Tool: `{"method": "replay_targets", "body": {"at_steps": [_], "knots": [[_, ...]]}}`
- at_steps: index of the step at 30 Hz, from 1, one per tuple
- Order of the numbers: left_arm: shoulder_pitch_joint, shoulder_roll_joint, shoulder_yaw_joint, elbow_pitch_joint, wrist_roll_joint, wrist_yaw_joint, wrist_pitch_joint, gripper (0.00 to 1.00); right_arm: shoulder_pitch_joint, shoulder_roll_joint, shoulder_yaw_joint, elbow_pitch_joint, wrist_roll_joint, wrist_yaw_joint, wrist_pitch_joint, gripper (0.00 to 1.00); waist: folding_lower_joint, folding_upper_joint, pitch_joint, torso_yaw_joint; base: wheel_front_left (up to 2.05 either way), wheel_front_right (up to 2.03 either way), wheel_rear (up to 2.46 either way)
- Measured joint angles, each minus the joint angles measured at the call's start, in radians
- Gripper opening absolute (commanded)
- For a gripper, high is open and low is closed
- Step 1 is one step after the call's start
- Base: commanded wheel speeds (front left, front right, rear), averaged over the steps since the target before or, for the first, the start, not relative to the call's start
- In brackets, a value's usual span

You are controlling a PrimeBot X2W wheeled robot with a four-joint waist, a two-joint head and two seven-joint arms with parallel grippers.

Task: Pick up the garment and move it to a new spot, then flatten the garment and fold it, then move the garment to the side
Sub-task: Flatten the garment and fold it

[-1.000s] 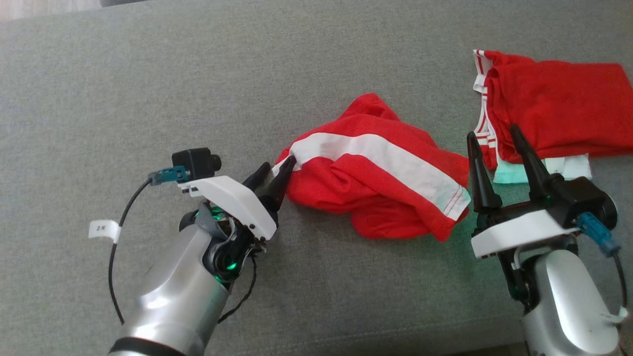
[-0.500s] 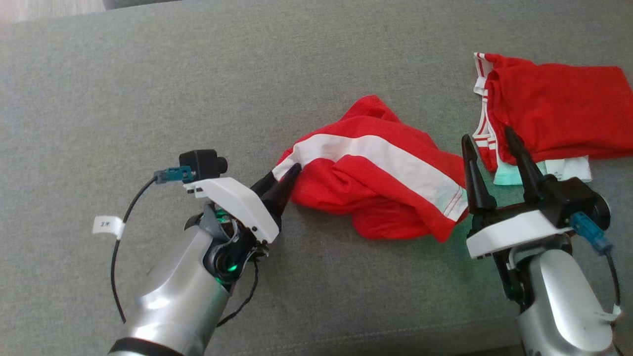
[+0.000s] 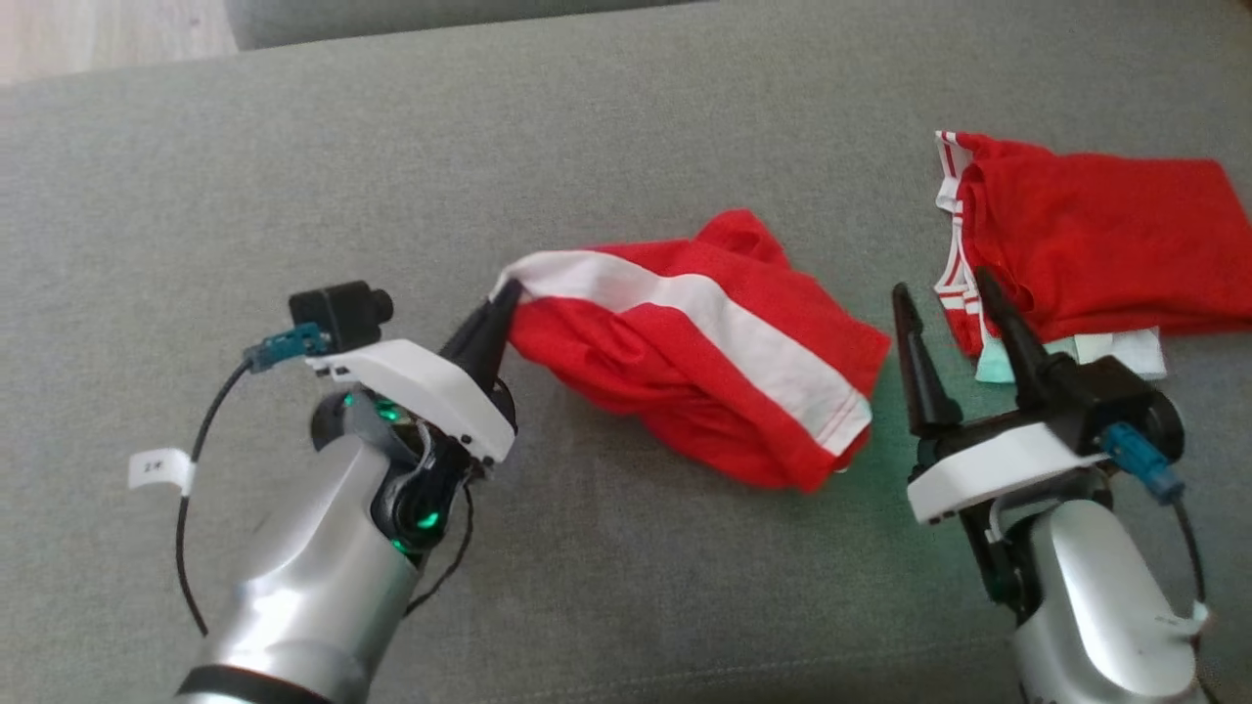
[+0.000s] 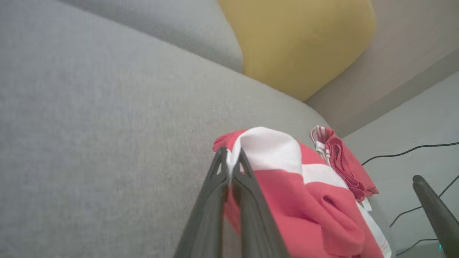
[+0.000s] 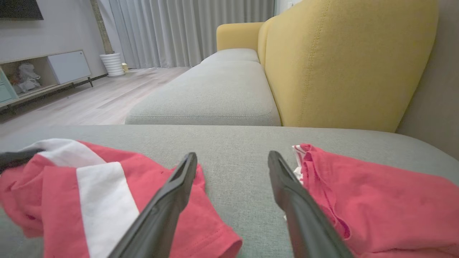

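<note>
A crumpled red cotton garment with one broad white stripe (image 3: 685, 362) lies near the middle of a grey woven-fabric sofa seat (image 3: 293, 176). In the head view its long axis slants from upper left down to lower right, and the white stripe follows that line. The stripe's upper end is drawn out to a point and points to the robot's left. The hemmed end points to the right and rests on the seat.

The left gripper (image 3: 506, 295) has its two dark fingers pressed together on that left point, pinching white cloth between them. The right gripper (image 3: 939, 284) stands just beside the garment's right end, fingers wide apart and holding nothing.

There are two red garments in all. The second is a flat folded red garment with thin white-striped trim (image 3: 1095, 244), at the far right of the seat. One pale mint-and-white cloth (image 3: 1115, 352) peeks from under its near edge. A yellow upholstered backrest (image 5: 340, 64) rises behind the seat.
</note>
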Motion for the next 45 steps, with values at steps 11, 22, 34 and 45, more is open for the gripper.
{"method": "replay_targets", "body": {"at_steps": [11, 22, 34, 45], "knots": [[-0.119, 0.044, -0.008, -0.100, 0.147, 0.056, -0.116, 0.00, 0.001, 0.009, 0.052, 0.031, 0.022, 0.000, 0.006, 1.00, 0.0000, 0.0000, -0.037, -0.002, 0.00, 0.00, 0.00], [-0.385, -0.017, 0.041, -0.209, 0.213, 0.077, -0.163, 0.00, -0.014, 0.011, 0.095, 0.079, 0.084, 0.000, -0.040, 1.00, 0.0000, 0.0000, -0.046, -0.059, 0.00, 0.00, 0.00], [-0.320, -0.057, 0.188, -0.256, 0.311, 0.152, -0.171, 0.00, -0.036, 0.011, 0.107, 0.115, 0.109, 0.000, -0.068, 1.00, 0.0000, 0.0000, -0.019, -0.064, 0.00, 0.00, 0.00], [-0.071, 0.054, 0.104, 0.030, 0.414, 0.140, -0.163, 0.00, -0.044, 0.011, 0.110, 0.128, 0.108, 0.000, -0.075, 1.00, 0.0000, 0.0000, -0.007, -0.016, 0.00, 0.00, 0.00]]}}
